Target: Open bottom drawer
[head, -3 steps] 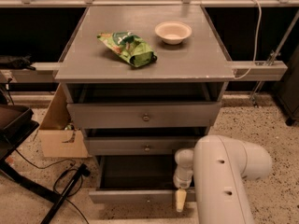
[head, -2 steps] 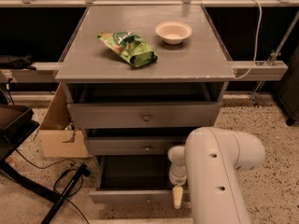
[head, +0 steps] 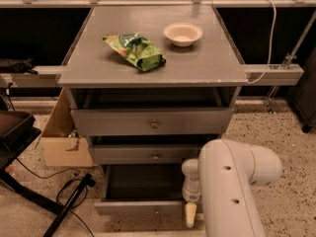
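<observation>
- At the far left, a black slanted stand (head: pixel 17 132) is sitting on the speckled terrazzo floor (head: pixel 276 132), and black cables (head: pixel 69 186) are trailing across the floor beside it.
- A brown cardboard box (head: pixel 61 144) is standing against the left side of the grey metal cabinet (head: pixel 148 73).
- On the cabinet top, a crumpled green snack bag (head: pixel 134 51) is lying left of centre. A small cream round bowl (head: pixel 182 33) is sitting upright to its right, apart from it.
- Below the top, 3 grey drawers are stacked. The tallest grey top drawer (head: pixel 153 122) and the mid-sized grey middle drawer (head: pixel 148 154) are each showing a small round knob.
- The bottom drawer (head: pixel 143 207), the slimmest and lowest of the 3, is standing pulled out furthest and showing its dark inside. Its long axis is running left to right, and its narrow front panel is facing the camera.
- The gripper (head: pixel 190 216) is hanging tip-down just beside the right end of that front panel. I cannot tell whether it is open or closed.
- The bulky white robot arm (head: pixel 232 191) is filling the lower right.
- A white cable (head: pixel 269 38) is hanging at the cabinet's right.
</observation>
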`<state>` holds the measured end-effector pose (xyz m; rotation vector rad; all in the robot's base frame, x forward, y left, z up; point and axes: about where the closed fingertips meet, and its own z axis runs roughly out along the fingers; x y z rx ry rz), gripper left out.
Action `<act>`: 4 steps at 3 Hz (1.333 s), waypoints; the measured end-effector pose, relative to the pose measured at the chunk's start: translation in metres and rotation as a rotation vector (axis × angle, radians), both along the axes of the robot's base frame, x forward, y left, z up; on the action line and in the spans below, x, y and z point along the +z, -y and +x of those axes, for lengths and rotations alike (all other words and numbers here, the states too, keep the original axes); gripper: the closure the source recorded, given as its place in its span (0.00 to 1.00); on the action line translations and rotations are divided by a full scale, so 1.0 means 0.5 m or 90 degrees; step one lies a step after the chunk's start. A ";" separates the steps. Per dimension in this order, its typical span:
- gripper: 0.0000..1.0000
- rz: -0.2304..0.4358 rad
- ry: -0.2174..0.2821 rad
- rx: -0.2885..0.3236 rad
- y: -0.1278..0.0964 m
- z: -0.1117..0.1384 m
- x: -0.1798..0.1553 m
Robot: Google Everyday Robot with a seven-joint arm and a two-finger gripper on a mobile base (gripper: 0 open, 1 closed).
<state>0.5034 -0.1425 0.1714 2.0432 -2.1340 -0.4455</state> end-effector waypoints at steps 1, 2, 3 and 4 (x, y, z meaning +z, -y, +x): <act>0.20 0.003 -0.076 -0.035 0.010 -0.106 -0.036; 0.43 0.003 -0.076 -0.035 0.006 -0.089 -0.029; 0.66 0.003 -0.076 -0.035 0.002 -0.071 -0.025; 0.90 0.003 -0.076 -0.035 -0.001 -0.057 -0.021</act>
